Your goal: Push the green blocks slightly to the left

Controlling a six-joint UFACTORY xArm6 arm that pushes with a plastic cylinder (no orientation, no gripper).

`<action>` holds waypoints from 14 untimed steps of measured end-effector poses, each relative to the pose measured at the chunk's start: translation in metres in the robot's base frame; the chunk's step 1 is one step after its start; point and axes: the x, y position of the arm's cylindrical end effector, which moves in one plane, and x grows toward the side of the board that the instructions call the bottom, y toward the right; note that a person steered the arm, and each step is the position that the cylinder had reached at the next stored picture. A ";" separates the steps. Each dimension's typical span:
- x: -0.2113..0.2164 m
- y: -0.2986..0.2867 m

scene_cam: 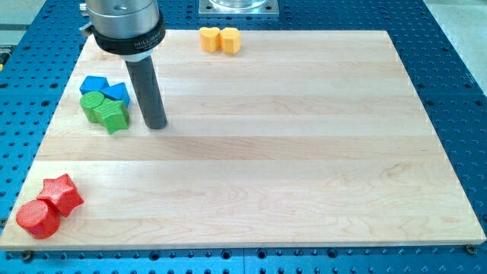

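Wooden surface mostly bare. No jaws here, only a rod; my tip just right of the green star, green cylinder beyond at far left. Blue blocks touching behind: risk of dragging them along, or the star spinning off-line. Contact gap hard to judge; rod base cut off above.
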 end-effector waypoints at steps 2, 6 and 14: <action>0.015 -0.033; 0.029 -0.033; 0.121 -0.166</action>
